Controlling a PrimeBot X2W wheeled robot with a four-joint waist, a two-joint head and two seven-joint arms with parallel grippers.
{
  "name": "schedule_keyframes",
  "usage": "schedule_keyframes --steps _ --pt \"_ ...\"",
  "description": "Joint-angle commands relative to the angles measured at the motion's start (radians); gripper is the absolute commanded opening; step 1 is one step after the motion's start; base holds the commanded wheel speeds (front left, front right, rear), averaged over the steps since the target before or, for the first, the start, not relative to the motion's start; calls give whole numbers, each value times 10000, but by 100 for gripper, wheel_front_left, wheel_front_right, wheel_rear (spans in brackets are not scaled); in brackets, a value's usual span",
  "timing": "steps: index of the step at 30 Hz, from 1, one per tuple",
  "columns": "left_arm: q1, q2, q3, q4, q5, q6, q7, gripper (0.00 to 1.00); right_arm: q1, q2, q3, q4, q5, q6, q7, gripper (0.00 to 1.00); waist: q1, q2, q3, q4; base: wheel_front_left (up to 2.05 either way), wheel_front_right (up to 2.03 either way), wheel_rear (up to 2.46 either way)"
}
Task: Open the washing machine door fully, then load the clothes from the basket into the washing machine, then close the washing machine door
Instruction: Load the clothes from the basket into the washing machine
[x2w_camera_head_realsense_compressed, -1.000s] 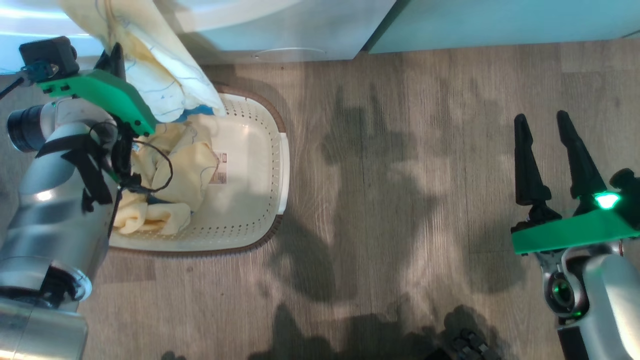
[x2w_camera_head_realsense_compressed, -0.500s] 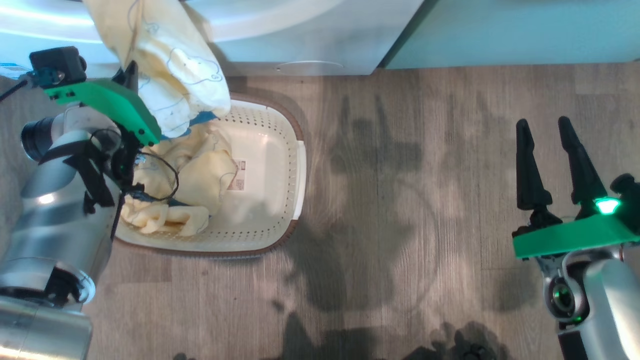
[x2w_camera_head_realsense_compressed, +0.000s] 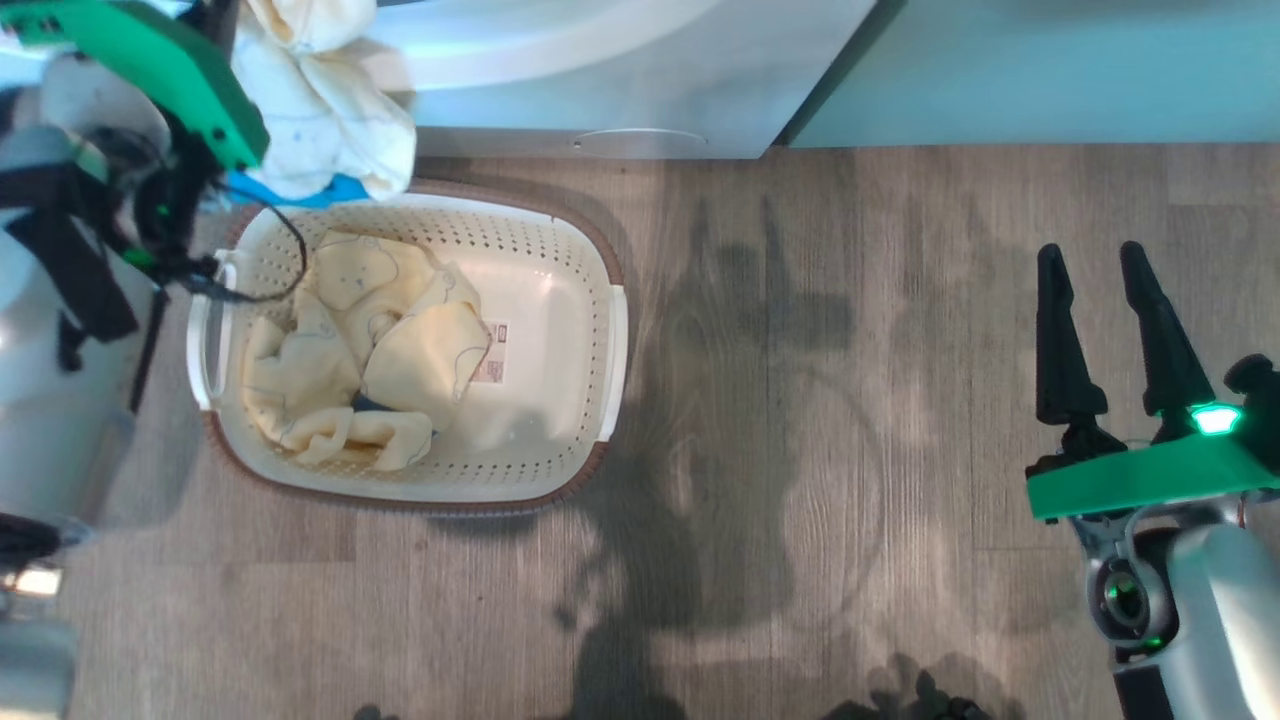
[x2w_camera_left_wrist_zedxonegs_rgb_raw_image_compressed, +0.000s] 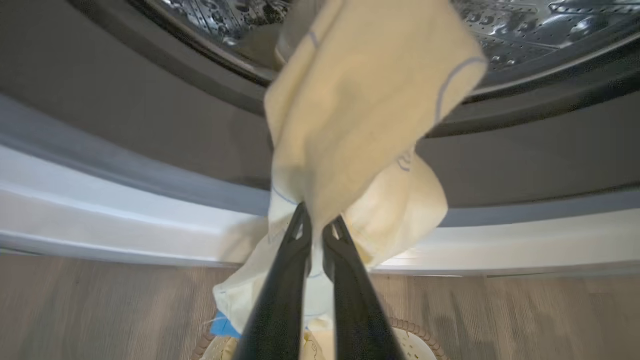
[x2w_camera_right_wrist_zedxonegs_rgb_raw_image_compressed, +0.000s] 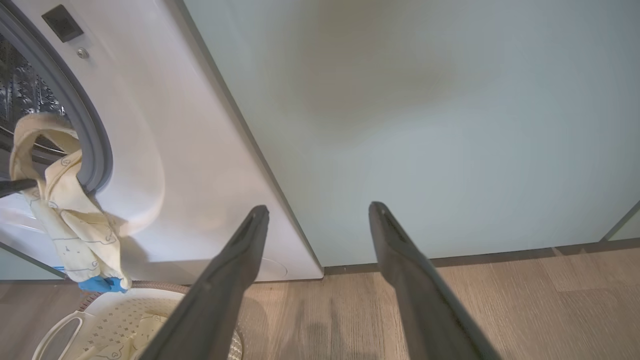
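Note:
My left gripper (x2w_camera_left_wrist_zedxonegs_rgb_raw_image_compressed: 317, 220) is shut on a pale yellow garment (x2w_camera_left_wrist_zedxonegs_rgb_raw_image_compressed: 360, 100) that hangs in front of the washing machine's grey-rimmed drum mouth (x2w_camera_left_wrist_zedxonegs_rgb_raw_image_compressed: 150, 115), the steel drum (x2w_camera_left_wrist_zedxonegs_rgb_raw_image_compressed: 525, 30) just behind it. In the head view the held garment (x2w_camera_head_realsense_compressed: 320, 110) dangles above the far left rim of the cream basket (x2w_camera_head_realsense_compressed: 610, 330), where more yellow clothes (x2w_camera_head_realsense_compressed: 370, 350) lie bunched on the left side. My right gripper (x2w_camera_head_realsense_compressed: 1095, 265) stands open over bare floor far to the right, nothing between its fingers. The washing machine door is out of view.
A pale green cabinet (x2w_camera_right_wrist_zedxonegs_rgb_raw_image_compressed: 425, 125) stands right of the white washing machine (x2w_camera_right_wrist_zedxonegs_rgb_raw_image_compressed: 200, 165). Wood floor (x2w_camera_head_realsense_compressed: 850, 400) stretches between the basket and my right arm. The basket sits close to the machine's base.
My left gripper has lifted the garment up out of the basket towards the drum mouth. The head camera has shifted, so the basket sits further right and lower. The right gripper has stayed put.

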Motion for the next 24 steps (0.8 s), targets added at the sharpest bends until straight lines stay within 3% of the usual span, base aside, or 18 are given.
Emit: schedule_keyframes --steps 1,7,13,18,24 --pt "-368 687 397 -633 -19 125 110 0 227 7 196 -299 52 37 -136 100 0 0 14 -32 0 0 0" --pt "-456 1344 662 -2564 -145 943 1403 0 115 45 480 -206 167 37 -136 100 0 0 173 -259 0 0 0" --pt "-1019 1806 817 -3196 -53 1415 2068 0 -129 68 827 -139 327 37 -137 100 0 0 430 -656 0 0 0" --pt "-1697 2025 976 -2713 82 1452 1858 0 -348 83 1114 -24 517 37 -137 100 0 0 701 -1085 0 0 0" --pt "-2794 2159 833 -1607 508 1152 1225 0 -556 95 1366 -3 740 37 -137 100 0 0 1071 -1508 0 0 0"
